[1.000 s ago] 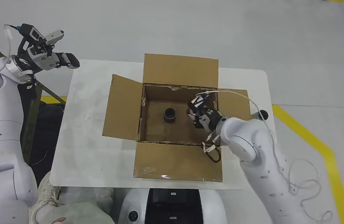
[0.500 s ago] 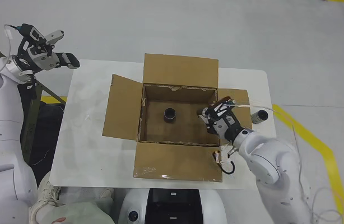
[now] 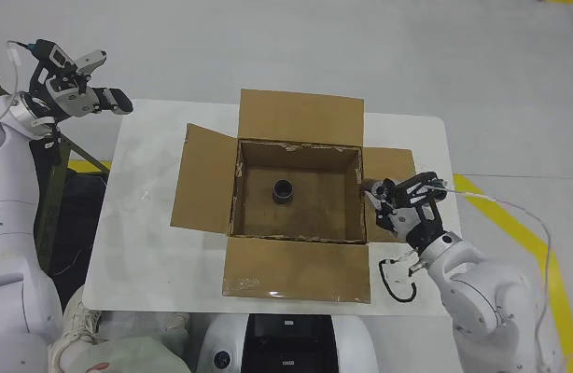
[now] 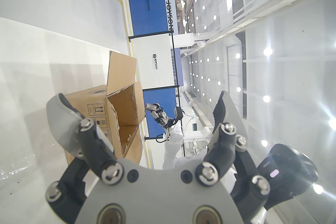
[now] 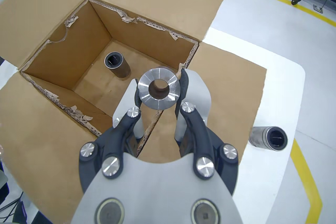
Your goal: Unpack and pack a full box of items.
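Over box flap [image 5: 225,83], right fingers [image 5: 195,96] pinching cylinder [image 5: 157,89]

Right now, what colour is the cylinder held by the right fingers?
The cylinder is shiny silver metal, best seen in the right wrist view.

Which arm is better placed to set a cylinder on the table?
Right: its end effector grips a cylinder above the box flap; the left end effector hangs open by the table corner.

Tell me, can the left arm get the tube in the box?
Probably, if it stretches that far. The box is open, nothing covers the tube, and the left gripper is open and empty.
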